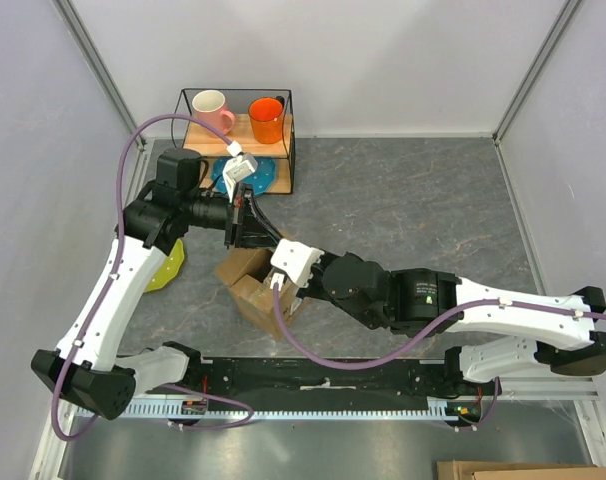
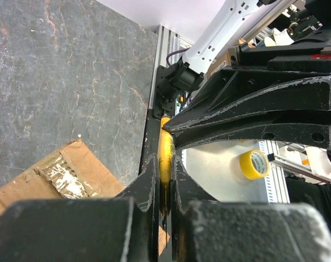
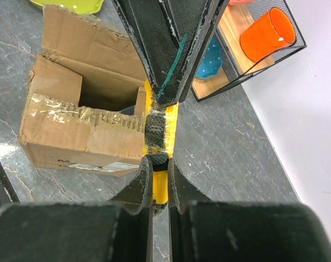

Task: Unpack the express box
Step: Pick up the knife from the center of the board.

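The express box (image 1: pixel 245 285) stands on the grey table with its top flaps open; its inside looks dark. It also shows in the right wrist view (image 3: pixel 72 131) and the left wrist view (image 2: pixel 56 174). A thin yellow-and-black packet is held beside the box's right corner. My right gripper (image 3: pixel 159 164) is shut on one end of the packet. My left gripper (image 2: pixel 165 164) is shut on the packet's other end (image 2: pixel 165 144). The two grippers meet tip to tip just above the box (image 1: pixel 268 248).
A black wire rack (image 1: pixel 288 140) at the back holds a pink mug (image 1: pixel 211 105), an orange mug (image 1: pixel 266 118) and a blue plate (image 1: pixel 258 175). A yellow-green plate (image 1: pixel 168 265) lies left of the box. A yellow tape roll (image 2: pixel 253 164) lies beyond the front rail.
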Available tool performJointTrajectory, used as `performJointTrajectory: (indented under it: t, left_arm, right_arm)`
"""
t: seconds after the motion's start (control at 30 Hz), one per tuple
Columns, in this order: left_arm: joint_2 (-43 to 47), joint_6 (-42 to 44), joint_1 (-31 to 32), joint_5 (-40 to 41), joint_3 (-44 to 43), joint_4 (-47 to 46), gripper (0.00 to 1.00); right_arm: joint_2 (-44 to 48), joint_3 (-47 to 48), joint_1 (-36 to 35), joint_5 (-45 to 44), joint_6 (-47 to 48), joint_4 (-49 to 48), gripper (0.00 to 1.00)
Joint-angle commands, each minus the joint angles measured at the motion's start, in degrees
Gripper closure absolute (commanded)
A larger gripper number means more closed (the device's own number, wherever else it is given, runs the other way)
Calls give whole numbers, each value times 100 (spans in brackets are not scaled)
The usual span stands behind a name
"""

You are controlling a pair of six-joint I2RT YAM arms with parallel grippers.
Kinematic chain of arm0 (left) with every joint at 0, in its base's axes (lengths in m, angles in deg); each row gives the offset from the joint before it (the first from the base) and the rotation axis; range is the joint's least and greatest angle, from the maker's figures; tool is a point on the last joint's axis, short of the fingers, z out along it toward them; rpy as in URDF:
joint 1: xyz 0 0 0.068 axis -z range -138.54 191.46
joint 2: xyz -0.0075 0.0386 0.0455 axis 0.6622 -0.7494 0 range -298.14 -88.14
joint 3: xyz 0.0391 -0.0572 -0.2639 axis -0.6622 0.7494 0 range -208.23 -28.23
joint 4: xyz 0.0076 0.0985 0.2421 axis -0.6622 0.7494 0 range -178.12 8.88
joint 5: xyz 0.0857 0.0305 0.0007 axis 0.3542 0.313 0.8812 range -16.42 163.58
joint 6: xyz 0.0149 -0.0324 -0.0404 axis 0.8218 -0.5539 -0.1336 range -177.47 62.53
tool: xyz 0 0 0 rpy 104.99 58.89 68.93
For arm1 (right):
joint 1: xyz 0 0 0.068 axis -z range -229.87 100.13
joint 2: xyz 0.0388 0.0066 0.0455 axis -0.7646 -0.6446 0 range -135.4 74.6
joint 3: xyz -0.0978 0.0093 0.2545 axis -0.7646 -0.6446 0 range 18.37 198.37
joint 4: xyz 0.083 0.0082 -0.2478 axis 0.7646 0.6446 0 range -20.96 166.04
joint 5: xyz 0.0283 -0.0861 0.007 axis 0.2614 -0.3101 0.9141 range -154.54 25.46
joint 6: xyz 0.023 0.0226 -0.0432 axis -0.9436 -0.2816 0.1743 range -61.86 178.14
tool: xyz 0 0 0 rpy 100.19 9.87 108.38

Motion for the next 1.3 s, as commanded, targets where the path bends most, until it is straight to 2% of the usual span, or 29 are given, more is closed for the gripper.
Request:
performJointTrajectory:
  t: [0.0, 0.1, 0.13, 0.2, 0.23, 0.27, 0.3, 0.37, 0.4, 0.47, 0.5, 0.53, 0.67, 0.7, 0.77, 0.8, 0.83, 0.97, 1.13, 1.27]
  left_arm:
    - [-76, 309, -15, -389, -351, 399, 98]
    - [-120, 292, -58, -416, -535, 417, 98]
    - [-146, 283, -93, -459, -597, 408, 98]
    - [-173, 240, -242, -608, -808, 382, 98]
    - [-173, 178, -304, -679, -878, 329, 98]
    - [-147, 108, -392, -784, -983, 94, 98]
    - [-103, -354, -593, -985, -993, -169, 98]
    - [46, -1329, -840, -1162, -714, -1273, 98]
    - [221, -2770, -1093, -1250, -529, -3046, 98]
    - [389, -4455, -1332, -1190, 101, -5180, 98]
    - [425, -5716, -1524, -963, 192, -6809, 98]
    - [399, -6103, -1579, -865, 202, -7191, 98]
    - [284, -6598, -1597, -610, -359, -7379, 98]
    - [258, -6660, -1597, -574, -439, -7414, 98]
    - [188, -6809, -1588, -460, -727, -7475, 98]
    - [162, -6966, -1588, -373, -843, -7667, 98]
    - [83, -7029, -1588, -328, -1070, -7721, 98]
    - [56, -7214, -1588, -161, -1196, -7941, 98]
    - [275, -7469, -1588, -82, -424, -8451, 98]
    - [258, -7688, -1588, 14, -211, -8802, 98]
  right_arm:
    - [-13, 281, -84, -162, 111, -206, 94]
    - [101, 193, -75, -285, -29, -320, 76]
    - [171, 158, -84, -477, -91, -381, 57]
    - [548, -113, -84, -654, -327, -706, 34]
    - [741, -271, -75, -681, -407, -881, 17]
    - [1187, -473, -67, -690, -503, -1335, 5]
    - [1426, -919, -67, -655, -652, -1601, 2]
    - [1961, -1300, 56, -445, -837, -2258, 2]
    - [2078, -1545, 117, -339, -943, -2411, 2]
    - [2201, -1644, 477, 369, -1294, -2692, 2]
    - [2184, -1661, 600, 652, -1452, -2772, 2]
    - [2150, -1627, 889, 881, -1628, -2825, 2]
    - [1843, -1530, 1602, 2347, -2382, -3158, 2]
    - [1763, -1538, 1743, 2978, -2533, -3429, 2]
    - [1527, -1504, 2059, 3475, -2980, -3931, 2]
    - [1447, -1512, 2208, 4024, -3139, -4168, 2]
    - [1394, -1538, 2279, 4265, -3289, -4770, 2]
    - [973, -1469, 2464, 4969, -3922, -5970, 2]
    - [428, -1424, 2535, 5260, -4537, -7418, 8]
    - [-29, -1459, 2649, 5454, -5091, -8536, 13]
